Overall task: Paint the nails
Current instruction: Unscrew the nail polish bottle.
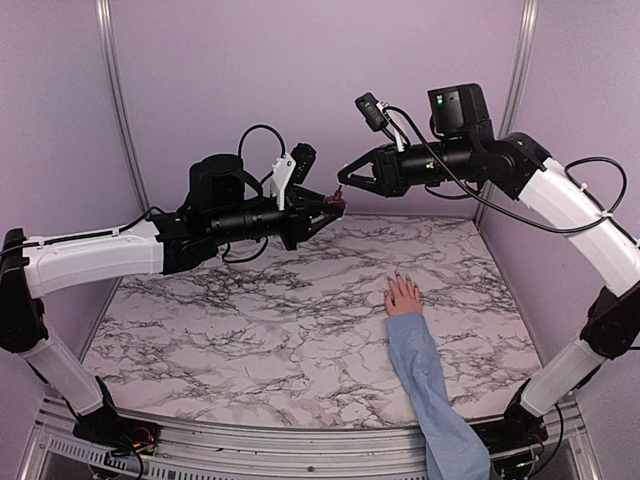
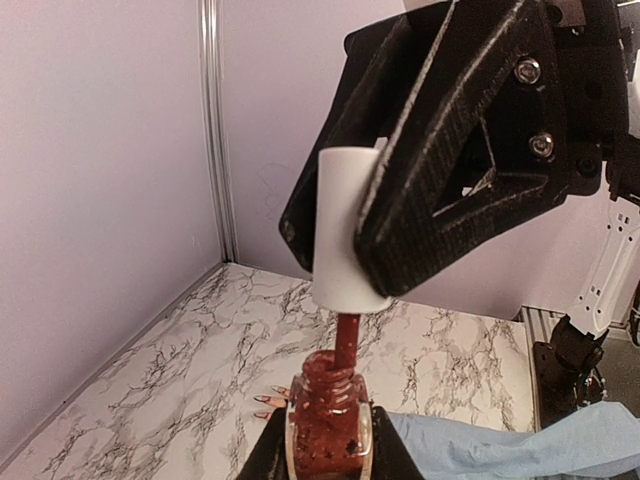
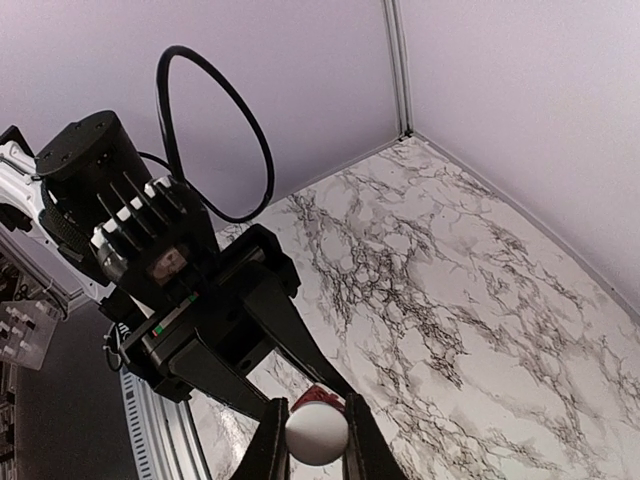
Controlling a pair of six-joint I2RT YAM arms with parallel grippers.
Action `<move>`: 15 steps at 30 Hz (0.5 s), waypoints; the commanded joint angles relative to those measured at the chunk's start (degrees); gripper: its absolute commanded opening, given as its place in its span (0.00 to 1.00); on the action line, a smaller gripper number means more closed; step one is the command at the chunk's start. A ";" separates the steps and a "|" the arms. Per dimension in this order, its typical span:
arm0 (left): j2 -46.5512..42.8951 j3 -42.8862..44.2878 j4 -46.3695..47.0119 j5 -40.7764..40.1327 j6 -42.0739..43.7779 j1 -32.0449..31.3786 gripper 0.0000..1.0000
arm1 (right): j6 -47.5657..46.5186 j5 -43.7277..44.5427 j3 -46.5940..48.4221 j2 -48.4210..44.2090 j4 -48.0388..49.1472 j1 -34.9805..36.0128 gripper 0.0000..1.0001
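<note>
Nails (image 1: 398, 277): tiny and dark-looking, one at the end of each finger. They look slim and pointed in my left wrist view and are too small for finer detail.
Hand (image 1: 404, 298): small, pinkish, lying flat and palm down on the table (image 1: 250, 320), right of centre, fingers pointing to the back wall.
Sleeve (image 1: 432, 385): light blue, covering the forearm from the wrist to the table's near edge.
Table: white marble pattern with grey-black veins.
My left gripper (image 2: 328, 448): clenched on a bottle (image 2: 330, 415), which it holds in the air over the back of the table, left of and beyond the hand.
Bottle: clear glass with dark red polish inside and red smears around the neck. I cannot make out any label on it.
My right gripper (image 2: 345, 250): clamped on a cap (image 2: 340, 225), just beyond the bottle's neck.
Cap: plain white cylinder. A red-coated stem (image 2: 347, 345) runs from it into the bottle's neck.
Cap to bottle: apart, joined only by the stem.
Writing: a small green-edged sticker (image 3: 170, 322) on my left wrist housing, its print too small to read.
</note>
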 commanded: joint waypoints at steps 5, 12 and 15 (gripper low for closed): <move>0.49 1.50 0.49 -0.13 -0.16 0.22 0.00 | 0.20 -1.93 0.00 -1.39 1.43 -0.12 0.00; 0.44 1.42 0.49 -0.16 -0.16 0.25 0.00 | -0.32 3.37 0.51 -1.48 -0.25 -0.12 0.00; 0.44 1.43 0.49 -0.20 -0.07 0.22 0.00 | -0.32 4.69 0.66 -1.48 -0.49 -0.07 0.00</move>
